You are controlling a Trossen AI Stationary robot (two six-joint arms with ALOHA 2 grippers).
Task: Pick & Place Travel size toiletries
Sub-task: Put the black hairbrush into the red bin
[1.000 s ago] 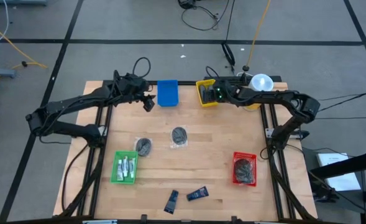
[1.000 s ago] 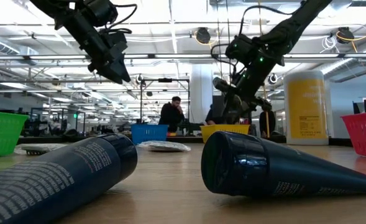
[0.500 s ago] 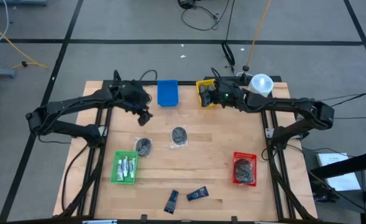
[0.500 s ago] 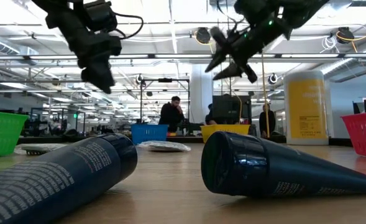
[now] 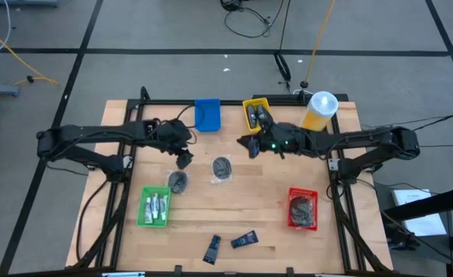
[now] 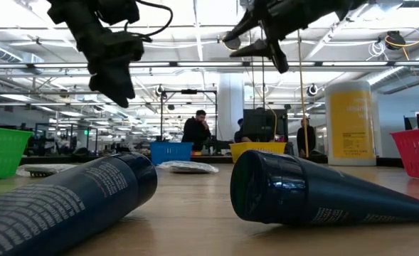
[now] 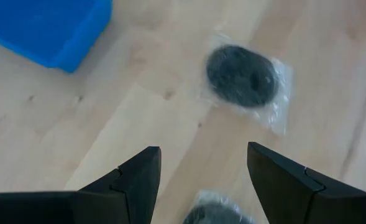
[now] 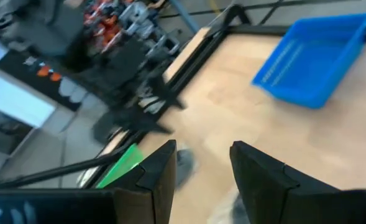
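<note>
Two dark grey discs in clear bags lie flat on the table: one [image 5: 178, 181] and another [image 5: 223, 168], also seen in the left wrist view [image 7: 243, 76]. Two dark blue tubes [image 5: 212, 248] [image 5: 244, 240] lie on their sides near the near edge. White tubes sit in the green tray [image 5: 154, 208], and dark pieces fill the red tray [image 5: 303, 209]. My left gripper [image 5: 184, 159] hangs open in the air just beyond the left disc. My right gripper [image 5: 249, 145] hovers open, high over the table's middle, beside the yellow tray [image 5: 255, 114].
A blue tray [image 5: 208, 115] and the yellow tray stand at the far edge, with a big yellow bottle [image 5: 318, 111] to their right. Bare wood lies between the discs and the red tray. People show in the room behind the table [image 6: 197, 131].
My left gripper has moved from beside the blue tray toward the near edge and down, and is now over the left disc. My right gripper has risen from the yellow tray and swung toward the table's left and near side, over the middle.
</note>
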